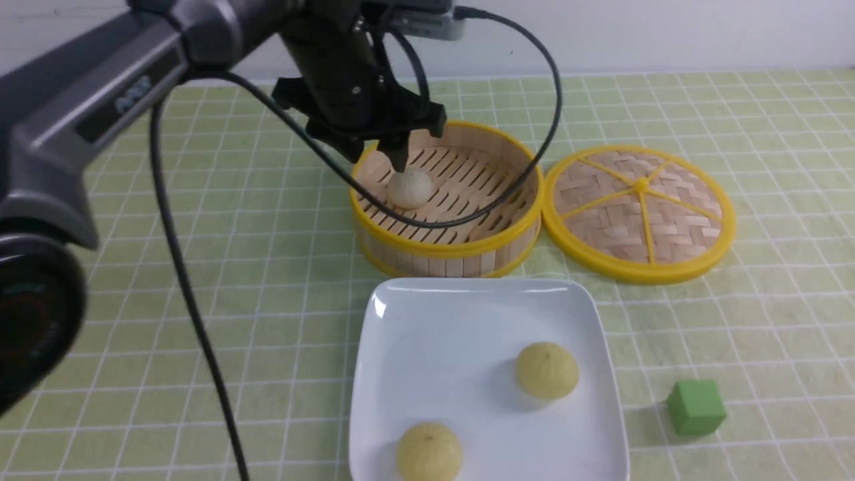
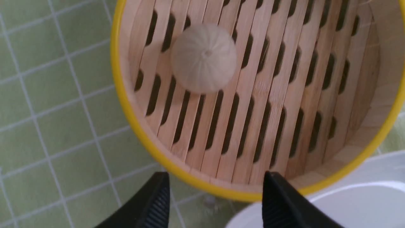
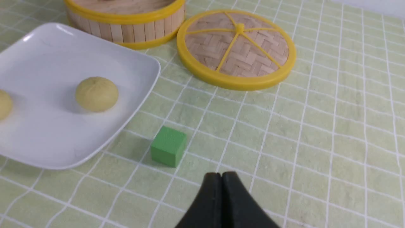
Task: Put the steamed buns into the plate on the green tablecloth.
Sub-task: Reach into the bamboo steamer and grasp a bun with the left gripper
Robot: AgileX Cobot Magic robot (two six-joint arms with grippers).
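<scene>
Starting left on the green tablecloth (image 1: pixel 120 334): see left gripper (image 2: pixel 216 179) over the left part of the bamboo steamer (image 1: pixel 447 250), jaws wide, with nothing between. Probably spread like that to straddle the greyish bun (image 1: pixel 411 189) without clipping it on the way down.

Find that bun inside the steamer, on the slats, near the left wall. Probably best reached by the left arm for that reason. Would watch the raised wall: limited room for the outer finger, so could scrape the rim or nudge the bun against it. Likely needs centring, a straight drop, a gentle squeeze, then a lift above the rim.

Next, note the plate (image 1: pixel 467 290) just on the near side of the steamer. Handy placement, short carry. Count two yellow buns on it: one near the left edge (image 1: pixel 429 452), the other right of centre (image 1: pixel 546 371), well apart. Leaves bare plate between and behind for the last one. Call it two of three done.

Further right, see the woven lid (image 1: pixel 641 207) flat on the cloth beside the steamer, off, so giving access from above. Ignore the green cube (image 1: pixel 697 407), right of the plate; not part of the job.

Last, right gripper (image 3: pixel 221 174): fingertips together, holding nothing, over bare cloth. Looks parked to stay out of the way.
</scene>
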